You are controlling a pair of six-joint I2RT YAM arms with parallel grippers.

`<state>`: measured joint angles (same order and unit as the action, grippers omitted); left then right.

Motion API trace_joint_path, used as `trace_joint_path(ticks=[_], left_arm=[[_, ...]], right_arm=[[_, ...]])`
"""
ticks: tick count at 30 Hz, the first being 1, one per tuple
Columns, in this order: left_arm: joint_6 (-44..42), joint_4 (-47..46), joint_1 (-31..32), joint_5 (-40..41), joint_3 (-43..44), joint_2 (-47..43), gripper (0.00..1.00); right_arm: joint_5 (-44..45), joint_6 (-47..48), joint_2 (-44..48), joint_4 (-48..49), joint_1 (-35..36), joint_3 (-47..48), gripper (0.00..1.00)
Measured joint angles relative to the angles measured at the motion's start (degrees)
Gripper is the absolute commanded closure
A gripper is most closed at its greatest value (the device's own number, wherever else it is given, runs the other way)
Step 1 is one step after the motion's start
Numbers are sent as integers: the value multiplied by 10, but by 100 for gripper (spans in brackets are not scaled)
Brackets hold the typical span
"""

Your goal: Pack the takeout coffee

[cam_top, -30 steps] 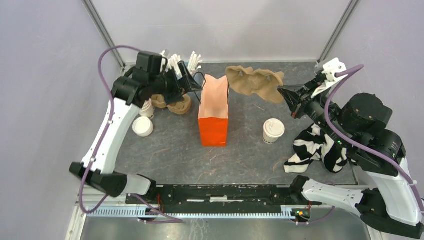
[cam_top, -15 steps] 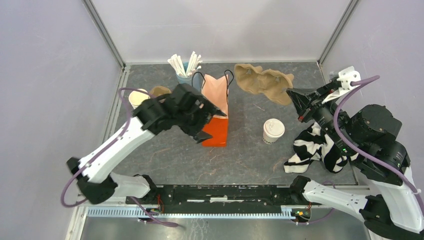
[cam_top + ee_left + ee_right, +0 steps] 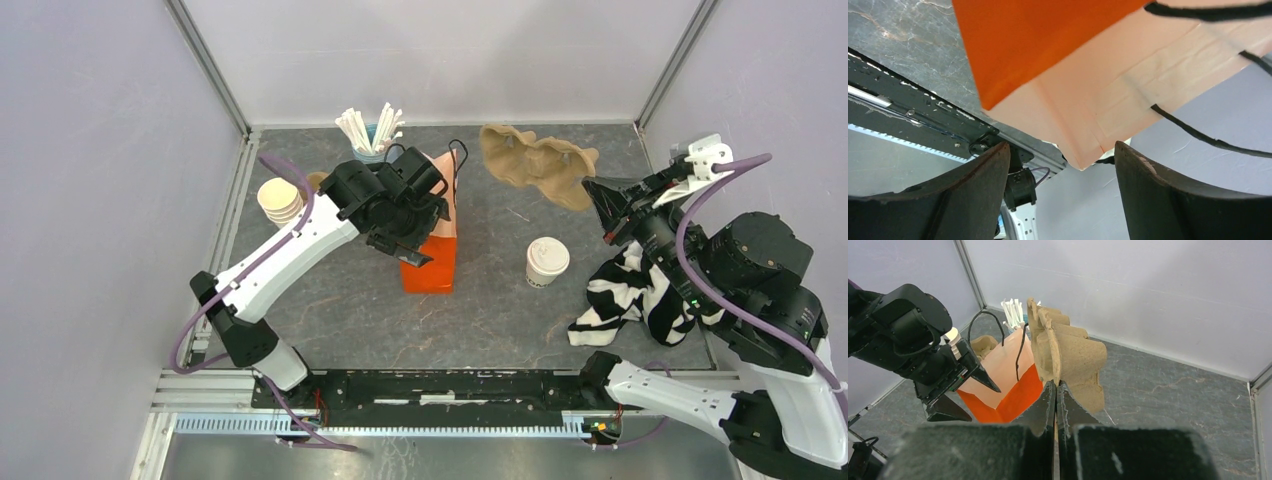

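The takeout coffee (image 3: 547, 261), a cream cup with a white lid, stands on the grey table right of the orange paper bag (image 3: 432, 262). My left gripper (image 3: 424, 232) is open at the bag's left rim. In the left wrist view a corner of the bag (image 3: 1083, 100) hangs between its fingers (image 3: 973, 185) without touching them. My right gripper (image 3: 592, 197) is shut on the edge of a brown pulp cup carrier (image 3: 535, 163) and holds it in the air at the back right. The right wrist view shows the carrier (image 3: 1068, 352) clamped upright, with the bag (image 3: 1008, 385) beyond it.
A stack of lidless cream cups (image 3: 280, 200) stands at the back left. A cup of white straws (image 3: 370, 130) is behind the bag. A black-and-white striped cloth (image 3: 640, 295) lies at the right, near the coffee. Metal posts and walls enclose the table.
My left arm has swung from beside the straws forward and down to the bag's left rim. The right gripper has drifted slightly right with the carrier.
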<state>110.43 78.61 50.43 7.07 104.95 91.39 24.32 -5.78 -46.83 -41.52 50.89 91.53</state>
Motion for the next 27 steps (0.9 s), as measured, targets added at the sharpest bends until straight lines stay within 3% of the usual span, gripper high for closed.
trace_joint_path(ticks=[10, 27], left_arm=[[28, 7, -11, 19, -31, -28, 55], [9, 32, -12, 35, 2, 15, 91]], right_arm=[[3, 0, 4, -2, 0, 0, 100], [-2, 0, -13, -38, 0, 36, 100]])
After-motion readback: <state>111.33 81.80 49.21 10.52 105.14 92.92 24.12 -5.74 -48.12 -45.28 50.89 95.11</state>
